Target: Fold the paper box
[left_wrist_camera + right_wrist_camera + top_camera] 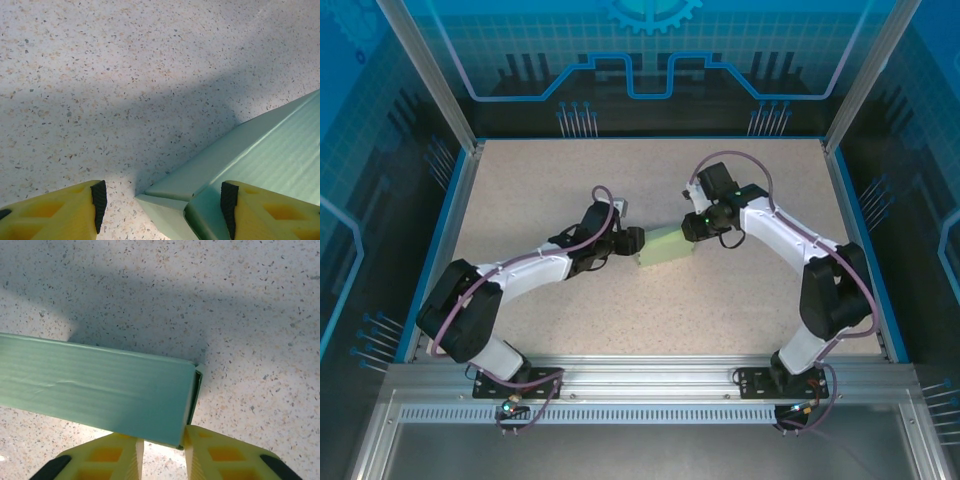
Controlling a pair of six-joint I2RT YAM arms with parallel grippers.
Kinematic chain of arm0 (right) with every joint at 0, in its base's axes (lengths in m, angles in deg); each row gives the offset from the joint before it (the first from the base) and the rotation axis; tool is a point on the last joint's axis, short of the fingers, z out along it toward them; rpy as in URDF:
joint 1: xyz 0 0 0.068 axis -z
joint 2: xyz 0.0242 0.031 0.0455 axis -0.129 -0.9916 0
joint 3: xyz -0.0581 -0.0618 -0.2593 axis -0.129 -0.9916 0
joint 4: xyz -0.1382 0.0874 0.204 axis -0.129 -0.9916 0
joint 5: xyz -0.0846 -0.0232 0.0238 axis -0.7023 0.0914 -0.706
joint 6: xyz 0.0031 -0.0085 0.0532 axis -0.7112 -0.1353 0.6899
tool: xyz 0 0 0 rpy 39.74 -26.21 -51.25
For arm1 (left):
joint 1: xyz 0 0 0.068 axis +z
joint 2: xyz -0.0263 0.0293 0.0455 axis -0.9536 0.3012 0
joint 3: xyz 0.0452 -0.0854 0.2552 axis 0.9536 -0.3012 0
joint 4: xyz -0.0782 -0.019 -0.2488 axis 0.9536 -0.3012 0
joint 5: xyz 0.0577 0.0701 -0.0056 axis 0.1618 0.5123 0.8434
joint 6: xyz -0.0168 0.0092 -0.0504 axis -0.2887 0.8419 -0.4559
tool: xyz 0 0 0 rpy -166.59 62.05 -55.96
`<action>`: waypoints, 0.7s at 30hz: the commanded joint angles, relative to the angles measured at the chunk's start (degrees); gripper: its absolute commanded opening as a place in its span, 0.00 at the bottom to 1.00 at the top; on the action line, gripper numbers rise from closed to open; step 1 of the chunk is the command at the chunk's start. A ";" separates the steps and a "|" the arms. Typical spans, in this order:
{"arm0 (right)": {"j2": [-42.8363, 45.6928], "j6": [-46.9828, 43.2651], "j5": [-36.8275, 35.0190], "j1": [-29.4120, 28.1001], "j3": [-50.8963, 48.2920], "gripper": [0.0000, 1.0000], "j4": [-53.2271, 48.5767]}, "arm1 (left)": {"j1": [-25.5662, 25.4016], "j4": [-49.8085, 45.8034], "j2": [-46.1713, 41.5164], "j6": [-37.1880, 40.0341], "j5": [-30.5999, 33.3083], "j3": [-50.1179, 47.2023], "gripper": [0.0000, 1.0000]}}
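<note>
Paper box (665,247): mint-green ribbed card, rectangular, on speckled table (650,320). L jaws wide apart astride its corner. R jaws slightly parted at its end.

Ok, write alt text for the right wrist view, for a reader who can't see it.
A pale mint-green paper box lies flat on a speckled table, running from the picture's left edge to an end right of centre. At the bottom, the right gripper shows yellow fingers slightly apart, just below the box's end corner.
</note>
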 commanded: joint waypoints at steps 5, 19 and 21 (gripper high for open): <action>3.81 -2.26 0.71 -0.10 3.69 0.37 -4.69 | -2.22 -6.37 2.75 4.90 3.64 -2.19 0.64; -4.68 -1.85 9.28 6.11 8.79 0.45 -3.12 | -3.67 -6.87 2.75 6.27 5.18 -0.70 0.64; -6.09 -1.85 10.50 6.45 8.00 0.45 -2.52 | -3.83 -7.03 2.81 6.27 5.10 -0.28 0.64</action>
